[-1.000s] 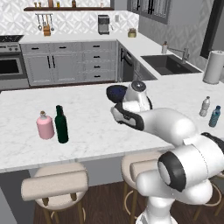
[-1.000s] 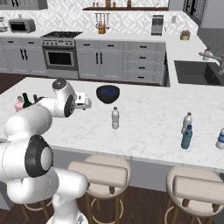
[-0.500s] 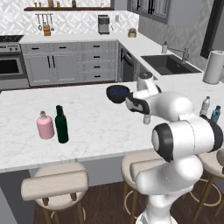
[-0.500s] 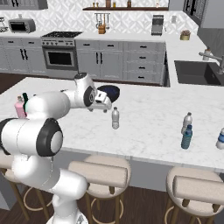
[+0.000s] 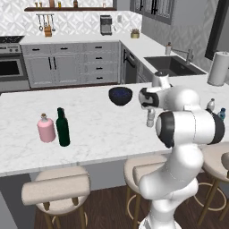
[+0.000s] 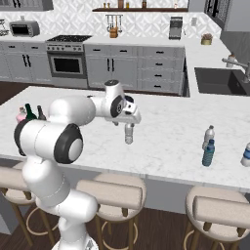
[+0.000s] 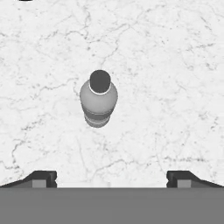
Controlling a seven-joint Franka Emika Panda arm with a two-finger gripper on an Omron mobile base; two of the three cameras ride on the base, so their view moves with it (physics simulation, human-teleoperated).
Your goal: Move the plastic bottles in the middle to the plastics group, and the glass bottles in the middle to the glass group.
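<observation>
At the left end of the marble island counter (image 5: 98,134), near its front edge, the pink flask (image 5: 46,129) and the dark green wine bottle (image 5: 62,128) stand upright just beside each other. A dark bowl (image 5: 120,95) sits mid-counter towards the far edge. The gripper (image 7: 111,178) hangs over a small greyish dark-capped bottle (image 7: 99,99), fingers spread wide, grasping nothing. Near the right end stand a clear bottle (image 6: 209,136) and a blue bottle (image 6: 208,153). Any label print is too small to read.
</observation>
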